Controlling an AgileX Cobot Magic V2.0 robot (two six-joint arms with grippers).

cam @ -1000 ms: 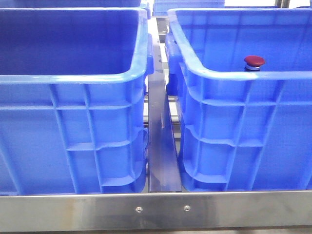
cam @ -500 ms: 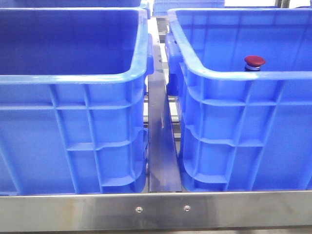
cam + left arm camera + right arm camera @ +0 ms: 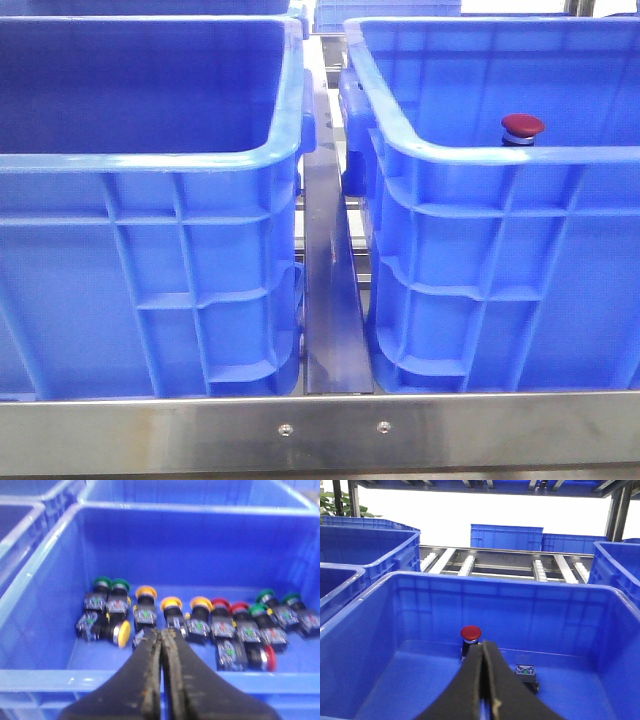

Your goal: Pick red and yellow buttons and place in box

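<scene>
A dark red button (image 3: 522, 126) stands upright inside the right-hand blue box (image 3: 500, 155). In the right wrist view the same red button (image 3: 470, 632) sits on the floor of the box (image 3: 520, 580), just beyond the tip of my right gripper (image 3: 483, 644), which is shut with nothing between its fingers. A second button body (image 3: 526, 672) lies beside it, its cap hidden. My left gripper (image 3: 161, 631) is shut and empty over the near rim of another blue crate (image 3: 45, 672). In that crate lie yellow buttons (image 3: 171, 603) and red buttons (image 3: 220, 602). Neither gripper shows in the front view.
Green buttons (image 3: 111, 584) lie among the others. A second blue crate (image 3: 150, 160) stands left of the box, with a steel rail (image 3: 330, 280) between them and a steel frame bar (image 3: 320, 430) along the front. A roller conveyor (image 3: 505, 562) and more crates (image 3: 506, 536) lie beyond.
</scene>
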